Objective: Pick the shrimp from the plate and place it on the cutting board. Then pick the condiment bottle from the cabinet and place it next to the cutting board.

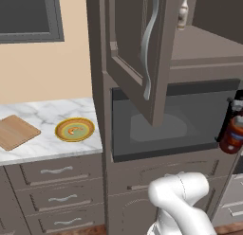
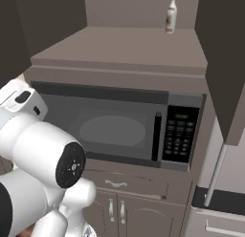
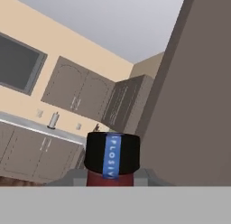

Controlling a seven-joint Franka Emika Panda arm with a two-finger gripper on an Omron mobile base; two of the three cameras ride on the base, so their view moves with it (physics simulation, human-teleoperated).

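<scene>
The gripper (image 1: 234,116) is clenched on the condiment bottle (image 1: 232,134) at the far right of the left base view, out in front of the microwave (image 1: 166,122), with the black cap (image 3: 112,155) sitting right between the finger tips in the hand view. The bottle hangs roughly upright, neck up in the claw, and the cutting board (image 1: 14,131) lies well away to the left on the marble counter (image 1: 52,144), past the open cabinet (image 1: 137,54) door. The shrimp (image 1: 73,130) rests on the plate (image 1: 75,129) beside the board, so the first half looks undone, and the carry has to sweep leftward around that door.
</scene>
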